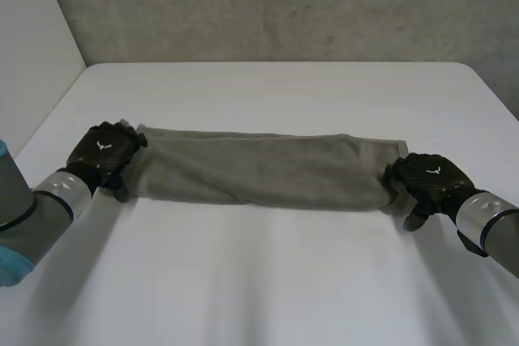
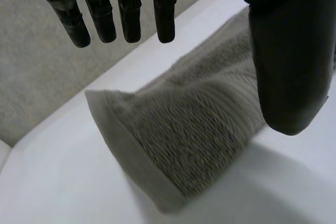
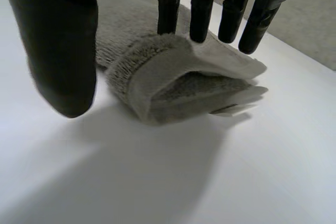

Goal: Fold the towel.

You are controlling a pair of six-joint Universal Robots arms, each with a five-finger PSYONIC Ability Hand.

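Observation:
A grey-brown towel [image 1: 259, 169] lies folded into a long narrow strip across the middle of the white table [image 1: 268, 281]. My left hand [image 1: 104, 155] is at the strip's left end, and my right hand [image 1: 430, 180] is at its right end. In the left wrist view the towel's end [image 2: 194, 129] lies under my left hand [image 2: 291, 66], whose fingers are straight and thumb spread wide, open. In the right wrist view the layered end [image 3: 157, 77] sits between the straight fingers and the thumb of my right hand [image 3: 63, 51], the fingertips just over the top layer, open.
A grey wall [image 1: 284, 6] runs behind the table's far edge, and a white panel [image 1: 32, 46] stands at the far left. Bare tabletop stretches in front of and behind the towel.

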